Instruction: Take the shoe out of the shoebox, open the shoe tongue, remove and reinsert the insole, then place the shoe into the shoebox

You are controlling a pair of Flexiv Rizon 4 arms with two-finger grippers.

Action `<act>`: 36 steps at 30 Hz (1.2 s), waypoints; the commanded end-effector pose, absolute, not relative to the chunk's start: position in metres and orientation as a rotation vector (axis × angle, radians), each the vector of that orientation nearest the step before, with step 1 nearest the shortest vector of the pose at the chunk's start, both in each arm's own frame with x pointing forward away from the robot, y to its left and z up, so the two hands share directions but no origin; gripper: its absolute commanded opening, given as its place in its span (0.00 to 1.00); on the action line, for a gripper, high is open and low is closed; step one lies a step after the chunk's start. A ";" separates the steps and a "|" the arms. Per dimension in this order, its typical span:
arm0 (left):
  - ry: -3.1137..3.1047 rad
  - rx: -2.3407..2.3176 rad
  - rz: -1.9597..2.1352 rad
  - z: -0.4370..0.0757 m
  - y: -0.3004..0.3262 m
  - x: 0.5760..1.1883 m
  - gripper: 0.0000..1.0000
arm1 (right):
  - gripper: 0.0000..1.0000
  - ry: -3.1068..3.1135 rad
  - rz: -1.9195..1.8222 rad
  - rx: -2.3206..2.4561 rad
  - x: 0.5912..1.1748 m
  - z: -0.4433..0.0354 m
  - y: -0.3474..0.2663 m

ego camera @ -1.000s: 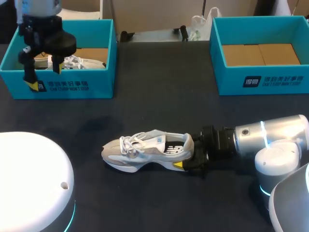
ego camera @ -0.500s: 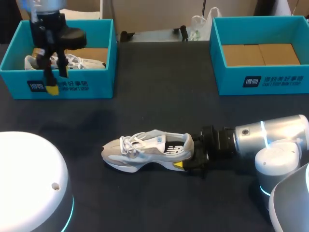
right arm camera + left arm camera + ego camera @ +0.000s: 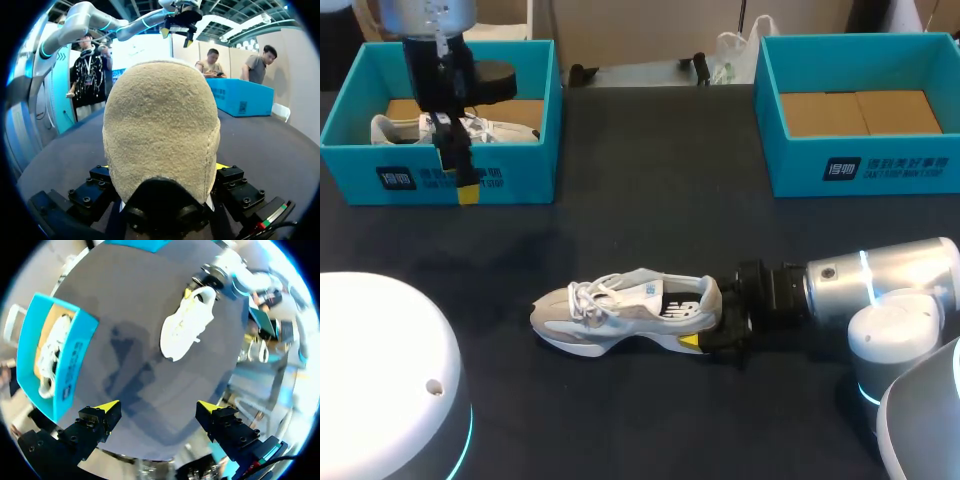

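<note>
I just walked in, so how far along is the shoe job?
Done: the shoe lies out on the table. In hand: the right tool is shut on its heel, and the left tool hangs open high above. Left, apparently: tongue, insole, then reboxing.

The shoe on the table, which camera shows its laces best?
The head view: the shoe lies side-on, whole, laces plain. The left wrist view shows it whole but small, from above. The right wrist view shows only its heel, held between the right gripper's fingers.
</note>
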State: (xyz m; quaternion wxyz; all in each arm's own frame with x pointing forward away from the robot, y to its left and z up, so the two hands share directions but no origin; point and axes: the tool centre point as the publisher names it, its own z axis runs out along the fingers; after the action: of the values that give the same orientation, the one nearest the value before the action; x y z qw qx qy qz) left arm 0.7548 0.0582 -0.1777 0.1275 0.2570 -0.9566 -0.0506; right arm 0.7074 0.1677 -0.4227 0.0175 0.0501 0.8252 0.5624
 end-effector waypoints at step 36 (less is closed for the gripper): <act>-2.139 2.363 -0.193 -0.234 -0.105 0.668 1.00 | 0.00 2.571 1.739 0.157 0.708 -0.421 0.168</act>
State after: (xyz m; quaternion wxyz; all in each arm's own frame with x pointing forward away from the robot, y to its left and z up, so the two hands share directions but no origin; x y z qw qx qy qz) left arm 0.6600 -0.0842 -0.2338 -0.0060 0.7413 -0.6707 -0.0258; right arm 0.7075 0.1677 -0.4227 0.0174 0.0502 0.8253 0.5621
